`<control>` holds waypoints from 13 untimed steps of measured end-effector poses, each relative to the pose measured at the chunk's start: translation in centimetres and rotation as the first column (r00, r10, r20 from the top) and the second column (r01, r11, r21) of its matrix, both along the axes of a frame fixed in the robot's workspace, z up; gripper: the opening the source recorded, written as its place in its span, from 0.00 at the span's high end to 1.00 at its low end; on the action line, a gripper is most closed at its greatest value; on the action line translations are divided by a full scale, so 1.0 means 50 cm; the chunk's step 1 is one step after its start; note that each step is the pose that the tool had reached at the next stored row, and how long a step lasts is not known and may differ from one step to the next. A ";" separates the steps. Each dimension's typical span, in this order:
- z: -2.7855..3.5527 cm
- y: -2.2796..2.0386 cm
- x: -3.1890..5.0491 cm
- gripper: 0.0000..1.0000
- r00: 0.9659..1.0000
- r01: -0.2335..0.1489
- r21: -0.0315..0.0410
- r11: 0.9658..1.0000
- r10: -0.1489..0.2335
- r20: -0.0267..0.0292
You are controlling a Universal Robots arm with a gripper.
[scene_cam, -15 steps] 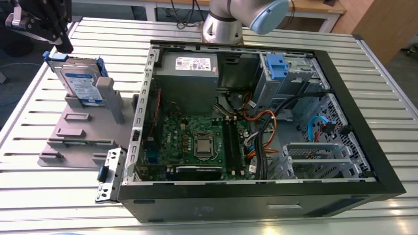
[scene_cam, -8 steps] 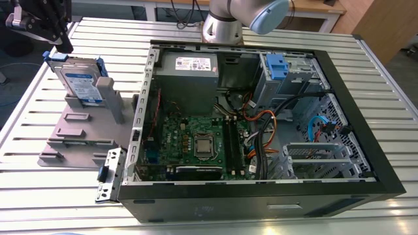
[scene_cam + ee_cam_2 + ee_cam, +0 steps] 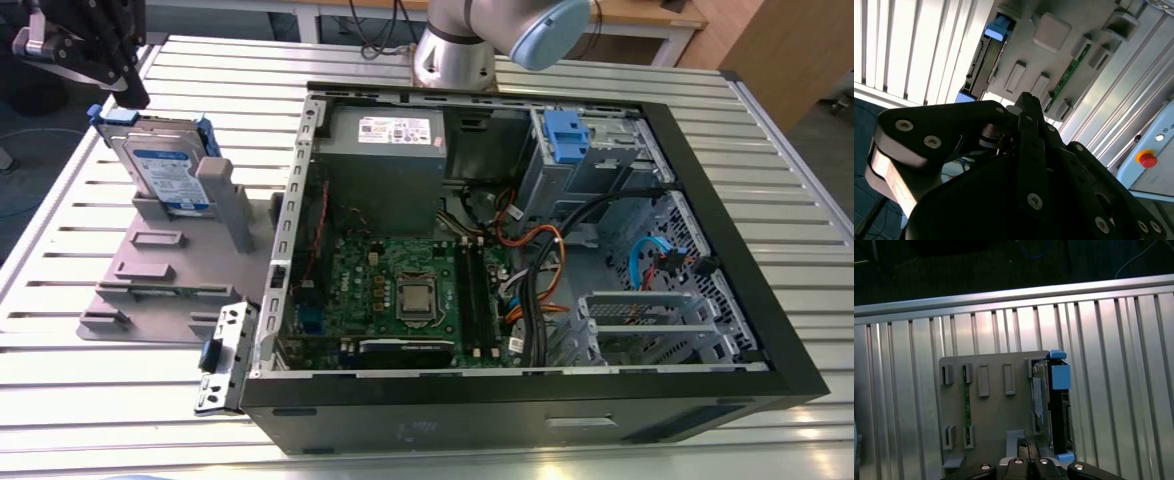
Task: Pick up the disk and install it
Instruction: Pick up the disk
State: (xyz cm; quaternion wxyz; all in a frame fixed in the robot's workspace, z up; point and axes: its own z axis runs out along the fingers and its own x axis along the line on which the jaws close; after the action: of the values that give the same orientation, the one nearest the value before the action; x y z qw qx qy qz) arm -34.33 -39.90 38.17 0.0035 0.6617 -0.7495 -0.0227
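Note:
The disk (image 3: 166, 168) stands on edge in a slot of the grey holder (image 3: 158, 268) at the exterior view's left, with its blue-and-white label facing out and a blue bracket around it. In the first wrist view I look down on the disk's (image 3: 1059, 407) edge and the holder (image 3: 996, 412). My black gripper (image 3: 131, 97) hangs just above the disk's far upper corner without touching it. Its fingers meet at the tip, shut on nothing, in the second wrist view (image 3: 1025, 98), where the disk (image 3: 997, 28) lies beyond them.
The open computer case (image 3: 747, 300) lies to the exterior view's right of the holder, with a blue-latched drive bay (image 3: 567, 135) at its far corner. A small blue latch with a metal cage (image 3: 220, 360) lies by the case's near left corner. A red stop button (image 3: 1147, 159) sits off the slatted table.

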 end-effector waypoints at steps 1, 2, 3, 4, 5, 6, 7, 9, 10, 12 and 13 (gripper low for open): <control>0.000 0.0000 0.000 0.89 1.000 -0.001 0.000 1.000 0.001 0.000; 0.000 0.0000 0.000 0.89 1.000 -0.003 0.000 1.000 0.003 0.000; 0.000 0.0000 0.000 0.89 1.000 -0.004 0.000 1.000 0.004 0.000; 0.000 0.0000 0.000 0.89 1.000 -0.006 0.000 1.000 0.006 0.000; 0.000 0.0000 0.000 0.89 1.000 -0.007 0.000 1.000 0.007 0.000; 0.000 0.0000 0.000 0.89 1.000 -0.009 0.000 1.000 0.009 0.000; 0.000 0.0000 0.000 0.89 1.000 -0.010 0.000 1.000 0.010 0.000; 0.000 0.0000 0.000 0.89 1.000 -0.013 0.000 1.000 0.013 0.000; 0.000 0.0000 0.000 0.89 1.000 -0.015 0.000 1.000 0.015 0.000; 0.000 0.0000 0.000 0.89 1.000 -0.018 0.000 1.000 0.018 0.000; 0.000 0.0000 0.000 0.89 1.000 -0.019 0.000 1.000 0.019 0.000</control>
State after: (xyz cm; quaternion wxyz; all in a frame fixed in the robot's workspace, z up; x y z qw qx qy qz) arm -34.33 -39.89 38.17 0.0037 0.6689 -0.7430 -0.0226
